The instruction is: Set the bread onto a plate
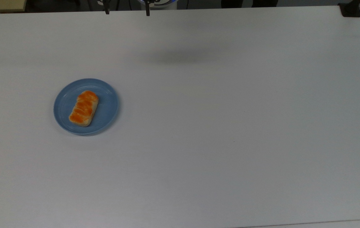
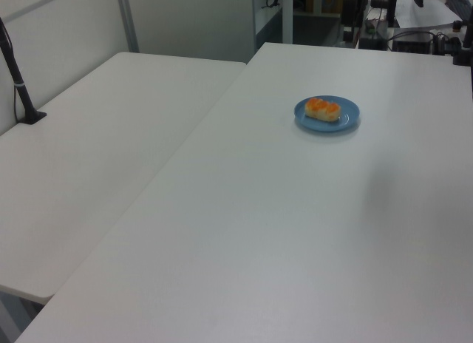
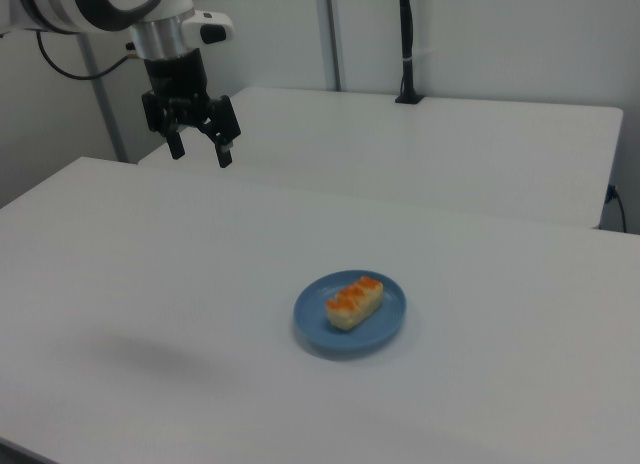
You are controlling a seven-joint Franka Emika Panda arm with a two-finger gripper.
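On the white table (image 1: 218, 133), your bread (image 1: 84, 108) lay on the plate (image 1: 107, 109), unobstructed. Your right view caught the gripper (image 3: 201, 148) high above, fingers spread, empty.

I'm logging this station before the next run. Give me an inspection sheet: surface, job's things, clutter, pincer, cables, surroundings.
Surface: white table, bare apart from the plate.
Job's things: bread lies flat on the blue plate, inside its rim.
Clutter: nothing seen.
Pincer: pincer open, holding nothing, raised above the table's far edge in the right view, well apart from the plate.
Cables: dark cable loops off the arm; more cables lie past the table's far end in the left view.
Surroundings: second white table alongside; black post stands on it.
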